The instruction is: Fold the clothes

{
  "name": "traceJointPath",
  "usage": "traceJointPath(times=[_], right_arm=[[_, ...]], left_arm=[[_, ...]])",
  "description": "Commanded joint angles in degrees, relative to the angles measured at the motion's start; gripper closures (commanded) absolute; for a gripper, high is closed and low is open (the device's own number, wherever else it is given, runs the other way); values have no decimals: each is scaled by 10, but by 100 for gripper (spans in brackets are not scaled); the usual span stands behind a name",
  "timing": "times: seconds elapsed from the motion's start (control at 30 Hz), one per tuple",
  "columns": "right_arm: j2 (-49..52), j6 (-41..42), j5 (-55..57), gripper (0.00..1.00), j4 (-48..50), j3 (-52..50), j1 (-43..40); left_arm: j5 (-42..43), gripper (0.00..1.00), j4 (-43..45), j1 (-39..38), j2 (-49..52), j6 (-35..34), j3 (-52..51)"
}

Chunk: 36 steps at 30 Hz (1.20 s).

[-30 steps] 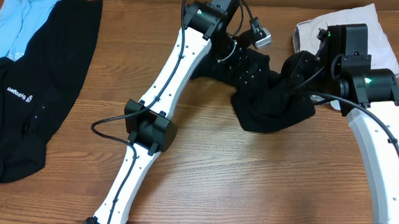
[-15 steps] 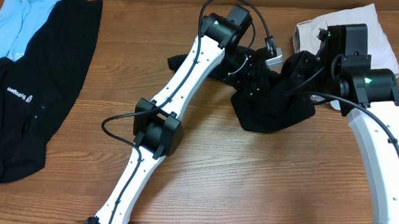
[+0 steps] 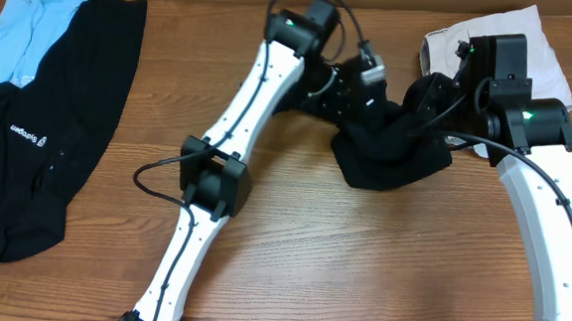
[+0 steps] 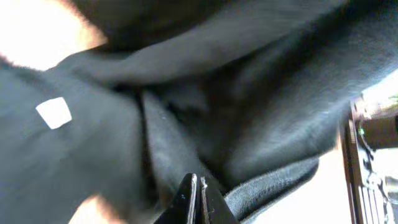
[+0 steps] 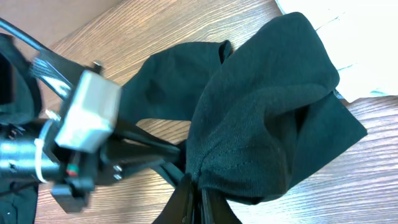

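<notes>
Toward the far right of the brown wooden surface (image 3: 291, 240), the crumpled black fabric garment (image 3: 391, 152) is hanging bunched between the two white arms, its edge overlapping a white cloth (image 3: 542, 47) that the right arm is partly hiding. The right pincer (image 5: 196, 198) is clenching its stitched hem. The left pincer (image 4: 199, 198) is sitting among its folds, fingers closed together; whether cloth is caught between them cannot be told. Well apart at the left, one light blue shirt (image 3: 26, 25) and one flat black garment with white lettering (image 3: 59, 137) are lying side by side, touching: two black pieces, one blue, one white.

Overhead looks straight down; both wrist views sit close on black garment (image 3: 391, 152).
</notes>
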Motion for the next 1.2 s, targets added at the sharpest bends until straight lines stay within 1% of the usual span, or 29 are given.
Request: traceJointPath(times=[0.0, 0.13, 0.27, 0.43, 0.53, 0.63, 0.83, 0.97, 1.07, 1.17], right_arm=[[-4, -4, 6, 96, 3, 11, -2], [-4, -4, 10, 96, 3, 11, -2], [-4, -4, 10, 96, 4, 11, -2], [-4, -4, 6, 96, 6, 12, -2], [-14, -14, -4, 96, 8, 12, -2], [-28, -19, -6, 96, 7, 16, -2], [-66, -28, -49, 96, -1, 21, -1], [-76, -28, -63, 96, -34, 21, -1], [-81, -31, -65, 96, -57, 21, -1], [-92, -47, -71, 96, -59, 26, -1]], left_arm=[[-13, 96, 0, 53, -26, -100, 67], [-12, 96, 2, 99, -50, -165, 139], [-12, 96, 7, 133, -81, -194, 202], [-19, 96, 47, 157, -148, -200, 200], [-75, 96, 89, 177, -202, -245, 200], [-113, 96, 103, 196, -244, -266, 200], [-149, 96, 104, 244, -324, -275, 200], [-167, 96, 96, 263, -358, -274, 200], [-210, 96, 92, 267, -376, -275, 200], [-246, 96, 99, 268, -391, -282, 200]])
